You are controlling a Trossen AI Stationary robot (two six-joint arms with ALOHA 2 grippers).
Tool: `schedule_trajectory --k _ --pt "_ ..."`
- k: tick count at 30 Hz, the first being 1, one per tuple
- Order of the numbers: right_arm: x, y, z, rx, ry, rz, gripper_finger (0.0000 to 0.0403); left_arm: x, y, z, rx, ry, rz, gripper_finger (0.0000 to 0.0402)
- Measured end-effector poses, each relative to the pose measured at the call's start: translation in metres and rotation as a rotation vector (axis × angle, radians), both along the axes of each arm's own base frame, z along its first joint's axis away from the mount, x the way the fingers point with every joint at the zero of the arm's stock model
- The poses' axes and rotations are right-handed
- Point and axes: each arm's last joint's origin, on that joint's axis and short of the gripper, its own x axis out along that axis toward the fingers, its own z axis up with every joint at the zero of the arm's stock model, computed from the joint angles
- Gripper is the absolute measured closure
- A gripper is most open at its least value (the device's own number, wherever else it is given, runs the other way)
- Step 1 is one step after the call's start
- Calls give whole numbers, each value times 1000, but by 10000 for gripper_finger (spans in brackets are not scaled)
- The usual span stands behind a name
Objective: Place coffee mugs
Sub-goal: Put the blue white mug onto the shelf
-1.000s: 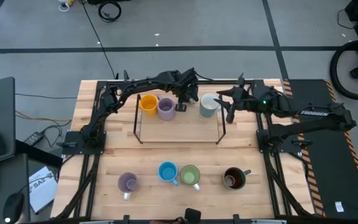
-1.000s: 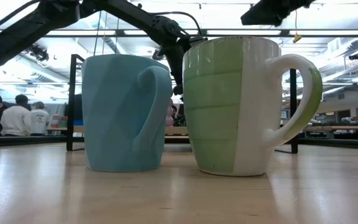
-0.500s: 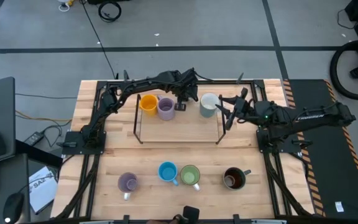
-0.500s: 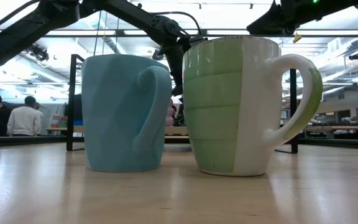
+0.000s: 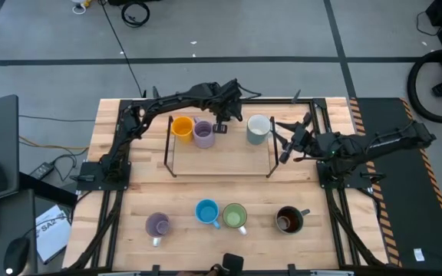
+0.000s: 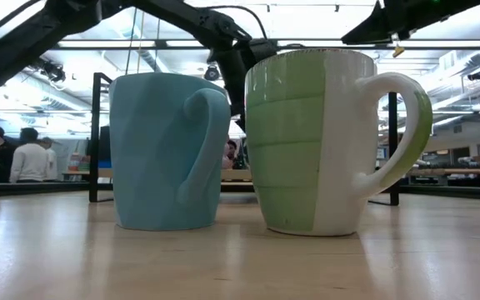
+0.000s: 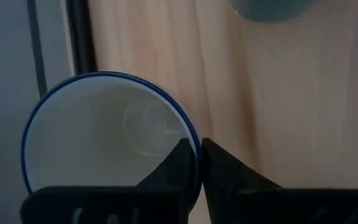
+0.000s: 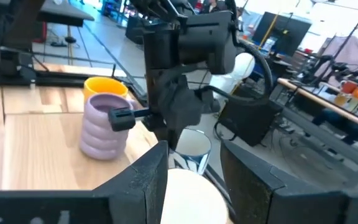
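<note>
Mugs stand in a near row on the pale wooden tabletop: a lavender ceramic mug, a blue mug close beside a green-and-white mug, and a dark brown mug. In the low view the blue and green ones fill the frame and hide most of what lies behind.

Farther back, inside a thin black wire frame, sit an orange mug, a ribbed lavender mug and a pale grey-white mug.

The left gripper reaches in from the left side, its fingers pinching the blue rim of a white patterned mug, largely hidden from above. The right gripper hangs just beside the grey-white mug, fingers apart.

People stand in the room beyond.
</note>
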Motion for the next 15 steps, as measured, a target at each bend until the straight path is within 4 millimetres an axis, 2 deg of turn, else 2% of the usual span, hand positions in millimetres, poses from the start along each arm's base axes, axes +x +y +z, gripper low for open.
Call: schedule_trajectory --k 7,15 --pt "-8 2 4 -8 -35 16 249 -8 -3 32 29 -87 -3 372" --pt "-20 0 -7 13 -77 1 249 -22 -11 68 1 -159 8 372"
